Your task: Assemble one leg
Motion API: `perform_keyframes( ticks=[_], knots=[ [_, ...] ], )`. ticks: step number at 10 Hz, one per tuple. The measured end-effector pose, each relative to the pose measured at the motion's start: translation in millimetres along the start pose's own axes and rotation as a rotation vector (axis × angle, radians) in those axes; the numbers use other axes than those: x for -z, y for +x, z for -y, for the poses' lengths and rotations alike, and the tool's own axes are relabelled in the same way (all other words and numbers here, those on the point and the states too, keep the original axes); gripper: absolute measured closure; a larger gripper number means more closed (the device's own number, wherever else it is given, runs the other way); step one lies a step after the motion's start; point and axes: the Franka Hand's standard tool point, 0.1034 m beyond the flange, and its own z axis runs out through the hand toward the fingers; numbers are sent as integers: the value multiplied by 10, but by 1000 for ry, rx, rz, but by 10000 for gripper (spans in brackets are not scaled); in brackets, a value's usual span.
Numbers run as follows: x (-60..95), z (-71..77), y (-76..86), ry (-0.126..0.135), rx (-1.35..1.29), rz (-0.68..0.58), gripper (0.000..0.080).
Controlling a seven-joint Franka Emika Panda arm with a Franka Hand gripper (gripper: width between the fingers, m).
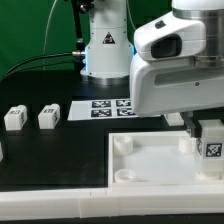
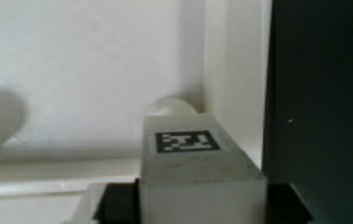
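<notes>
Gripper (image 1: 207,130) closed on the leg (image 1: 212,142), held upright, tag facing the exterior camera. The leg is at the panel (image 1: 160,168) corner on the exterior view's right, near side. The wrist view shows the leg (image 2: 194,150) clamped between dark fingers (image 2: 120,205), the gripper (image 2: 199,200) narrow around it, with the tag on the leg's side face. A rounded socket (image 2: 176,104) shows just past the leg's end; cannot tell whether the leg is seated in it or only over it. The panel (image 2: 84,80) fills most of the wrist view and the black table (image 2: 324,100) runs along its edge. Off the panel toward the exterior view's left, a loose leg (image 1: 48,116) and a second loose leg (image 1: 14,118) lie on the table (image 1: 60,150), apart from each other. The marker board (image 1: 105,108) lies beyond the panel's far edge, and the arm base (image 1: 105,50) stands behind that.
</notes>
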Motion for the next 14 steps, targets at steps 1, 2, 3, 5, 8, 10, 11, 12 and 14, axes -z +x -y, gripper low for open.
perform_keyframes(
  ticks=[1, 2, 3, 5, 8, 10, 11, 12, 14],
  knots=[
    [1, -11, 14, 18, -123, -1, 498],
    [2, -13, 20, 30, -260, 1, 498],
    [2, -14, 22, 33, -382, 4, 498],
    [1, 3, 21, 40, -635, 10, 499],
    [-6, 57, 4, 47, -987, 25, 502],
    [-9, 97, -8, 54, -1072, 36, 503],
    [-10, 98, -8, 55, -1056, 35, 503],
    [-10, 102, -10, 55, -1021, 34, 443],
    [-11, 110, -12, 56, -971, 33, 261]
  ],
)
